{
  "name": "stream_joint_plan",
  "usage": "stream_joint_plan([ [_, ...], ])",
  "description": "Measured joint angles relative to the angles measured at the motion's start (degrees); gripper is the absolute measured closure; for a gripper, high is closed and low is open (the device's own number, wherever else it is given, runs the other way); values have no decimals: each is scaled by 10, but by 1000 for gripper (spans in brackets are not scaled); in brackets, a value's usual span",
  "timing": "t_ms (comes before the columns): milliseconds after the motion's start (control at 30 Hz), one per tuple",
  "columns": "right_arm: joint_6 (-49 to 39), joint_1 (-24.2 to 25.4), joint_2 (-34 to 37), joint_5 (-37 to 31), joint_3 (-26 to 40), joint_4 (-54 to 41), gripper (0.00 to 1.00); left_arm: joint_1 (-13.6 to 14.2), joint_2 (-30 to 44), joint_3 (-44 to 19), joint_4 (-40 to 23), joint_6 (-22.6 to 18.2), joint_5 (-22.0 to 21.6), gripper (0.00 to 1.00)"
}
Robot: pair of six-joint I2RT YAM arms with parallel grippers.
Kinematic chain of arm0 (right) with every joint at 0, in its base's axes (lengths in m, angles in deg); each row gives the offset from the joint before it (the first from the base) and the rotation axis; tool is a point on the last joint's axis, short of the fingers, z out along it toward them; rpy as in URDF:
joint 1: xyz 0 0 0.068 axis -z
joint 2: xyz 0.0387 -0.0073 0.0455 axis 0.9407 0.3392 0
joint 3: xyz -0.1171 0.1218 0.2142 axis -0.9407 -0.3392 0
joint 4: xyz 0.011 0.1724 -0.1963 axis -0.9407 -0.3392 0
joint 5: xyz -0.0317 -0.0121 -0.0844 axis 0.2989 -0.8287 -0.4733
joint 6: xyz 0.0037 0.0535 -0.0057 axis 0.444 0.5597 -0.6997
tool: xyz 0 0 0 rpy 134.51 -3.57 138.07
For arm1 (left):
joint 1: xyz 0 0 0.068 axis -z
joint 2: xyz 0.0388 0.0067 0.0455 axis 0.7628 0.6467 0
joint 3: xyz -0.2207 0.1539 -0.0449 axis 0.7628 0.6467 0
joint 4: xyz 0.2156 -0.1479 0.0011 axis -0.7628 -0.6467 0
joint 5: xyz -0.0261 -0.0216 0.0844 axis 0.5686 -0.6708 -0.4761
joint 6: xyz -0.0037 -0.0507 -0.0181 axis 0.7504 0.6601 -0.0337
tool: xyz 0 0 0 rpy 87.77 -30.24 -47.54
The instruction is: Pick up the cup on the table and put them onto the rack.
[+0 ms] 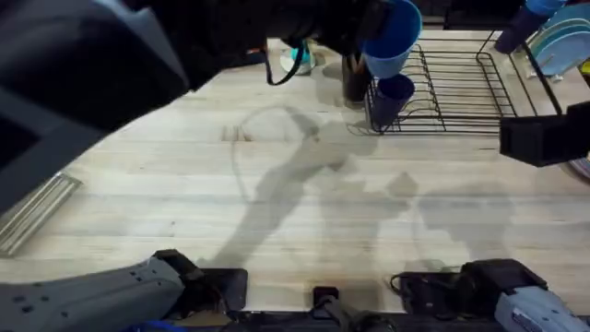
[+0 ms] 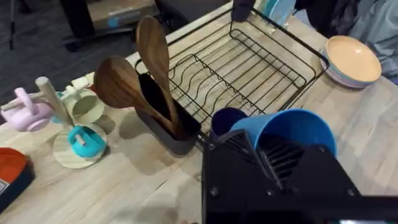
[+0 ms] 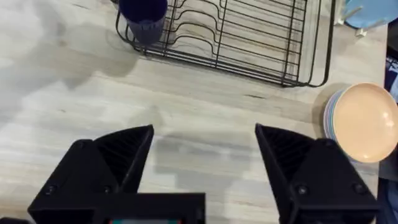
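Left gripper (image 2: pixel 273 162) clamped on bright blue cup (image 1: pixel 392 39), directly above rack (image 1: pixel 461 88) corner, navy cup (image 1: pixel 394 95) at 6 o'clock. Right gripper (image 3: pixel 205 155) fingers apart, idle.

Arm links near both bases: light grey shells with black joints. Right gripper (image 3: pixel 205 162): two black fingers (image 3: pixel 118 155) with ribbed inner faces, round fasteners near their bases.

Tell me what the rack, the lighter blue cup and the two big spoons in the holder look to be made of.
The black wire dish rack: thin metal rod, likely coated, with an even matte black surface. The bright blue handleless cup held in the left gripper: probably plastic, smooth, uniform in colour and thin-rimmed. The two brown spoons: wood, with visible grain and a warm, slightly glossy finish.
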Motion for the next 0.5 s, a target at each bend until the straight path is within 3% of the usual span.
stream_joint_plan([
  [333,0,0,0,0,-1,19,10,7,94,-133,-96,0,0,961],
  [500,1,0,0,1,-1,19,9,16,144,-183,-104,-8,0,961],
])
